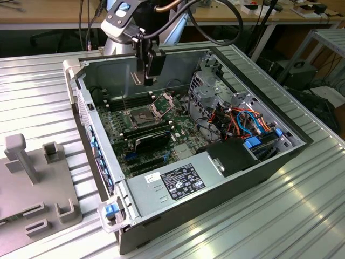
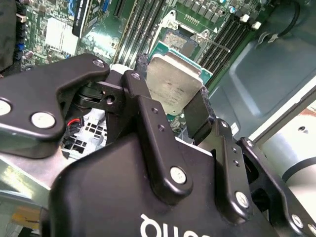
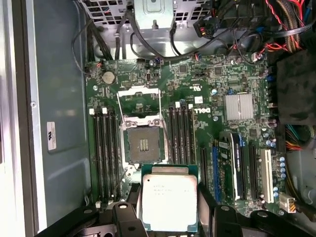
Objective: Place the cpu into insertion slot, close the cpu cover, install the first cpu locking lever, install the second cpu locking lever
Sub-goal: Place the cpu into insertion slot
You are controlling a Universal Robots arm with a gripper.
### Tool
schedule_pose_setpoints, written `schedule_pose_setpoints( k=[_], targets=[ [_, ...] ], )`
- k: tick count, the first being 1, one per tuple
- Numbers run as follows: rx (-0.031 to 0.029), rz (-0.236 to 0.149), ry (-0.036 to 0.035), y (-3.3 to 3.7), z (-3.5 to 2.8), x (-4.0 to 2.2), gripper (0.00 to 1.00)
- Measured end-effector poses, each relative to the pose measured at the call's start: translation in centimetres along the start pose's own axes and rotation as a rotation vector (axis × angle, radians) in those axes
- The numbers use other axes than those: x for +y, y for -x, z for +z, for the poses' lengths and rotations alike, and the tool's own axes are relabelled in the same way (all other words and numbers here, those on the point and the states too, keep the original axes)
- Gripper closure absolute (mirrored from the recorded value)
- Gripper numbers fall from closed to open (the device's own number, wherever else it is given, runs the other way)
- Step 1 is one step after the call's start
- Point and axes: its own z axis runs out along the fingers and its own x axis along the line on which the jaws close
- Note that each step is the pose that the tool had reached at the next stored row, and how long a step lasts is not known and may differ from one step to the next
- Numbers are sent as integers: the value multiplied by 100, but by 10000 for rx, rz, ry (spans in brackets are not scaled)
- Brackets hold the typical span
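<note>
Your claw (image 1: 147, 80) clenched on cpu (image 3: 169, 197), gripped by opposite edges so top stays level, hovering over motherboard (image 3: 207, 84) just short of insertion slot (image 3: 143, 144). Slot bare, cpu cover (image 3: 138, 90) swung open to admit it.

insertion slot (image 3: 143, 144) unblocked, RAM slots (image 3: 180, 134) flanking

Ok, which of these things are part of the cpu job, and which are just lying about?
Job:
cpu, held in the gripper
slot, bare
cover, open

Just there:
heatsink
coin battery
cables
power supply
grey fixture
</note>
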Motion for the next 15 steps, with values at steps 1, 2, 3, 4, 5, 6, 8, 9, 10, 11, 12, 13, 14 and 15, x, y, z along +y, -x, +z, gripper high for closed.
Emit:
schedule_pose_setpoints(
  k=[1, 2, 3, 4, 5, 6, 8, 9, 10, 11, 12, 13, 14, 15],
  targets=[
    [-1, -4, -1, 0, 4, 3, 45],
    [-1, -8, -1, -1, 10, 7, 45],
    [-1, -11, 0, -1, 16, 10, 45],
    [0, -12, -1, -2, 21, 10, 45],
    [-1, -16, -1, -2, 25, 10, 45],
    [0, -19, -1, -2, 30, 10, 45],
    [2, -42, 1, -2, 51, 12, 45],
    [3, -86, 1, -5, 74, 16, 45],
    [5, -127, 2, -9, 91, 19, 45],
    [7, -196, 4, -26, 128, 36, 45],
    [9, -246, 4, -45, 156, 48, 45],
    [12, -294, 7, -56, 174, 51, 45],
    [21, -437, 11, -68, 203, 50, 45],
    [28, -599, 15, -69, 222, 50, 45]
  ],
)
